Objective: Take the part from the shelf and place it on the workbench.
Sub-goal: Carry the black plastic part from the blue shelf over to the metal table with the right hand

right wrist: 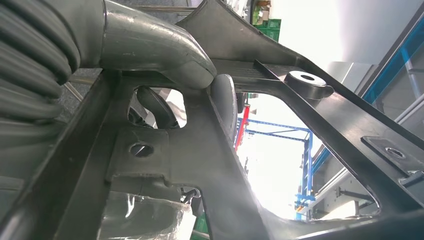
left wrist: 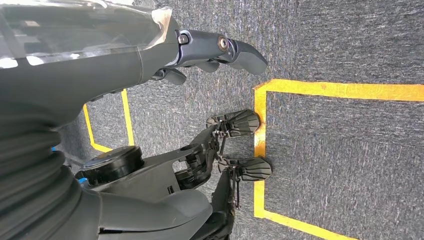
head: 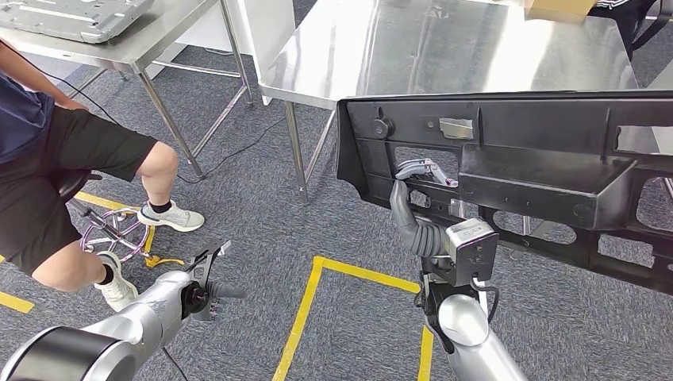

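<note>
A large black plastic part (head: 548,159), long with several cutouts and a shelf-like lip, hangs in the air in front of the steel workbench (head: 444,55). My right hand (head: 413,208) reaches up from below and grips it through an opening near its left end. In the right wrist view the thumb (right wrist: 165,50) presses on a bar of the part (right wrist: 200,165), with fingers curled behind it. My left hand (head: 202,278) hangs low at the left over the carpet. Its fingers (left wrist: 235,50) are apart and hold nothing.
A person (head: 48,175) sits at the left, legs stretched toward the middle. A second steel table (head: 135,48) with a grey plate stands at the back left. Yellow tape (head: 305,309) marks the carpet. A cardboard box (head: 559,8) sits at the workbench's far edge.
</note>
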`<action>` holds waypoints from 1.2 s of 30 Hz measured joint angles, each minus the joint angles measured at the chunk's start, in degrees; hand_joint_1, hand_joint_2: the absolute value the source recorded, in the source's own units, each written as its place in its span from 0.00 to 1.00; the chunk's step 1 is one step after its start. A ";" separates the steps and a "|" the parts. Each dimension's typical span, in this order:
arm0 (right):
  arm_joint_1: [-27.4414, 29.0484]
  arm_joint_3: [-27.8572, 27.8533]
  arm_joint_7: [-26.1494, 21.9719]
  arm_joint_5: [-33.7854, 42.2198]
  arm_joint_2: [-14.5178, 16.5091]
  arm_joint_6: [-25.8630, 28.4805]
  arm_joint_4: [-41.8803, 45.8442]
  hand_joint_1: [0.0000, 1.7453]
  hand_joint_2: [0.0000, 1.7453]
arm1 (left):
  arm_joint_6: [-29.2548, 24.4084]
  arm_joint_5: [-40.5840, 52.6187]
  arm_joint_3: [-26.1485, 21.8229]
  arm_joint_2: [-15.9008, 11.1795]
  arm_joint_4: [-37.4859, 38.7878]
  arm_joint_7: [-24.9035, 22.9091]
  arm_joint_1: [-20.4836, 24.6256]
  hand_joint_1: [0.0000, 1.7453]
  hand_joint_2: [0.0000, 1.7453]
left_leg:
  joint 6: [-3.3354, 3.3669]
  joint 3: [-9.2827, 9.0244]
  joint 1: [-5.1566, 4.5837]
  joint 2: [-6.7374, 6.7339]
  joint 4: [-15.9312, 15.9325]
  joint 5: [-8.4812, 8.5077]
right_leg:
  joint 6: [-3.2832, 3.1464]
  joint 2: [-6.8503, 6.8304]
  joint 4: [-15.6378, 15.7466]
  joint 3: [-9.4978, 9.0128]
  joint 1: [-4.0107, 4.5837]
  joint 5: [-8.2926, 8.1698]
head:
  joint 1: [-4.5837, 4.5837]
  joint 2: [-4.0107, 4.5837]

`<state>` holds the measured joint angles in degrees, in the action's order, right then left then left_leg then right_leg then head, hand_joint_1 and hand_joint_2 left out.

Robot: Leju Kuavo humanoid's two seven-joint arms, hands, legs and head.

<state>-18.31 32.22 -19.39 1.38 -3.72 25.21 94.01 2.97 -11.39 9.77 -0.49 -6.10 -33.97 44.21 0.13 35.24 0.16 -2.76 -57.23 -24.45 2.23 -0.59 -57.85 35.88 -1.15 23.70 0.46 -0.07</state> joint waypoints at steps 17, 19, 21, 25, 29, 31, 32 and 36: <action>-0.17 0.00 0.00 -0.04 0.09 0.00 0.00 1.00 1.00 | -0.01 0.01 0.00 -0.05 0.00 0.00 0.18 0.00 1.00 | 2.54 -0.97 0.35 0.07 0.26 -0.70 | 1.04 0.19 -6.28 2.80 -0.13 2.27 | 0.22 0.00; -0.09 0.01 0.00 -0.04 0.03 0.00 -0.05 1.00 1.00 | -0.02 0.01 0.00 -0.01 0.00 0.00 0.13 0.00 1.00 | 2.56 -1.06 0.36 0.16 0.24 -0.84 | 0.71 0.29 -13.66 6.82 -0.14 4.91 | 0.32 0.00; 0.06 0.00 0.00 -0.03 -0.05 -0.01 -0.13 1.00 1.00 | -0.02 0.00 0.00 0.08 0.00 0.00 -0.05 0.00 1.00 | 2.28 -1.33 0.45 0.27 0.20 -1.14 | 1.28 0.32 -15.66 8.45 -0.25 5.13 | 0.33 0.00; 0.05 -0.01 0.00 -0.03 -0.10 -0.01 -0.18 1.00 1.00 | -0.01 0.00 0.00 0.15 0.00 0.00 -0.11 0.00 1.00 | 0.87 -2.61 0.96 0.27 0.02 -2.37 | 2.59 -0.17 -2.11 2.63 -0.47 -0.18 | 0.34 0.00; 0.04 0.01 0.04 0.00 -0.12 0.01 -0.23 1.00 1.00 | -0.02 0.00 0.00 0.09 -0.01 -0.01 -0.05 0.00 1.00 | -0.75 -3.14 1.03 0.00 -0.53 -3.16 | -0.09 -0.10 -0.04 0.81 -0.17 -0.37 | -0.04 0.00; -0.07 -0.01 0.03 0.00 -0.04 0.01 -0.22 1.00 1.00 | 0.03 -0.02 -0.01 0.14 -0.01 -0.01 0.00 0.00 1.00 | -1.04 -1.55 1.32 0.88 -3.63 -3.37 | -0.92 0.37 0.03 -0.09 -0.38 0.09 | -0.29 0.00; -0.13 -0.01 0.02 0.00 0.03 0.01 -0.22 1.00 1.00 | 0.02 -0.03 -0.01 0.12 0.00 0.00 0.01 0.00 1.00 | -1.16 0.46 1.42 1.52 -6.75 -4.01 | -1.34 0.58 0.07 -0.52 -0.40 0.40 | -0.39 0.00; -0.02 0.02 0.00 -0.01 0.13 -0.01 -0.22 1.00 1.00 | -0.07 -0.01 -0.02 -0.15 0.07 -0.02 -0.40 0.00 1.00 | -1.25 8.94 1.38 2.61 -16.20 -7.44 | -2.46 1.67 0.07 -2.16 0.24 1.99 | -0.66 0.00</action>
<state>-18.33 32.23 -19.39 1.37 -3.58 25.20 93.79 2.91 -11.39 9.75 -0.64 -6.03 -33.99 43.81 -1.12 44.18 1.54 -0.16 -73.42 -31.88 -0.22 1.08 -57.77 33.73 -0.92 25.69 -0.20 -0.07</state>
